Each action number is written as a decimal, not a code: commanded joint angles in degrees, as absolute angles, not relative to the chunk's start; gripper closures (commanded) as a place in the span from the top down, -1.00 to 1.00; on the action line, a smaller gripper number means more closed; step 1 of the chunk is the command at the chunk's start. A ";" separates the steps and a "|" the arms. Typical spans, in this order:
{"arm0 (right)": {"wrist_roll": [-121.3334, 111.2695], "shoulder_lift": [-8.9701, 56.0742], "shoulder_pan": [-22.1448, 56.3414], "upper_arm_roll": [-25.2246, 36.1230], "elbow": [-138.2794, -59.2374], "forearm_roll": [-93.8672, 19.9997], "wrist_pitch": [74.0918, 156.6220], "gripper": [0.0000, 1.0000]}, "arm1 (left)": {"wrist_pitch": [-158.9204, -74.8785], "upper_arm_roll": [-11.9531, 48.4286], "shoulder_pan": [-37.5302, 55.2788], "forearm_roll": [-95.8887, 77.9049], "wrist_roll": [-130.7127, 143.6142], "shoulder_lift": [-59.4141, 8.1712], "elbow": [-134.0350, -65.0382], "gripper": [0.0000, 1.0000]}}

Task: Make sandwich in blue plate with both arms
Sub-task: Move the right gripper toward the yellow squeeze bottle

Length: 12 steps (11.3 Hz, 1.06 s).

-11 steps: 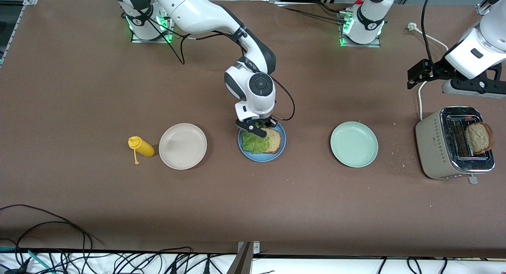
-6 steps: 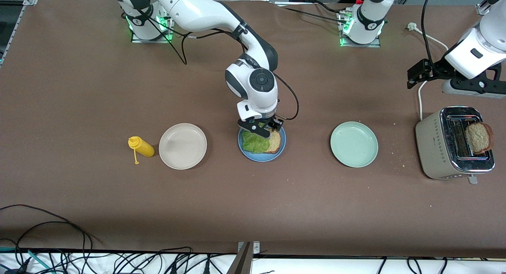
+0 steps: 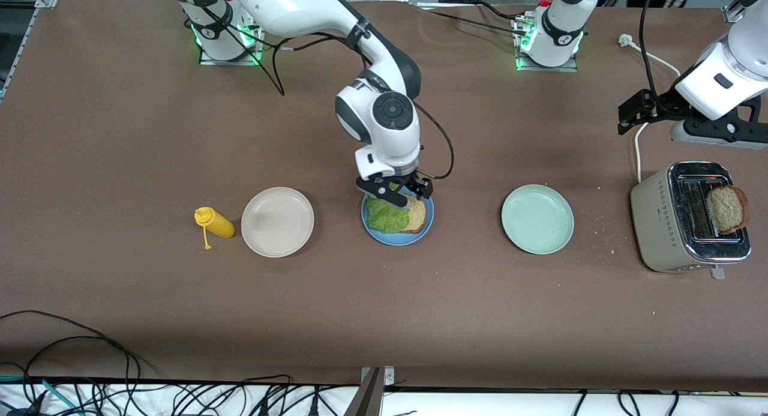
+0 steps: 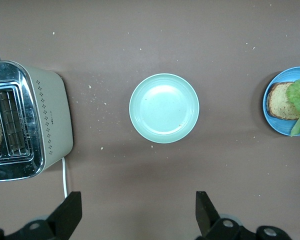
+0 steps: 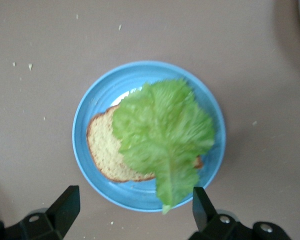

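On the brown counter point(image 3: 384, 308) the blue plate point(image 3: 398, 238) sits midway along the row of dishes, between a beige-white plate point(image 3: 277, 221) toward the right arm's end and a pale mint-green plate point(image 3: 537, 218) toward the left arm's end. The sandwich is half built: one slice of brown bread point(image 3: 417, 215) lies on the blue plate, and a ruffled lettuce leaf point(image 3: 387, 217) lies across it, covering the slice's side toward the right arm's end and reaching out to the plate's rim. In the right wrist view the leaf point(image 5: 165, 132) hides most of the bread point(image 5: 102, 150), and its stem tip overhangs the plate's edge point(image 5: 85, 115).

The right pincer point(image 3: 396, 192) hangs over the blue plate's 12 o'clock rim as the front camera sees it, its fingers spread wide and holding nothing; the right wrist view shows both fingertips point(image 5: 65, 205) apart with the plate between them, clear of the lettuce.

The left pincer point(image 3: 636, 111) waits up in the air at the left arm's end of the counter, above the bare surface near a beige toaster point(image 3: 660, 224), released and empty, its fingers point(image 4: 70, 212) wide apart in the left wrist view. A second slice of bread point(image 3: 727, 208) stands in a toaster slot, tipped outward. Seen from the front camera, a yellow squeeze bottle point(image 3: 214, 223) lies on its side just beside the beige-white plate at its 9 o'clock.
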<state>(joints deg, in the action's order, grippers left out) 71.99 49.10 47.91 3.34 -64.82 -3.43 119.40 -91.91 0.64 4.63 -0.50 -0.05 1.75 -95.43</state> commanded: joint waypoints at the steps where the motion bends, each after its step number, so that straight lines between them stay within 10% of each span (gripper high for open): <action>1: 62.53 40.11 41.51 1.24 -71.79 -3.16 114.63 1.00 | -90.79 0.70 4.75 0.44 -0.35 2.02 -94.75 1.00; 12: 18.06 25.67 22.17 -0.78 -78.22 -4.04 98.27 1.00 | -90.79 1.49 4.75 0.53 -0.35 2.02 -94.75 1.00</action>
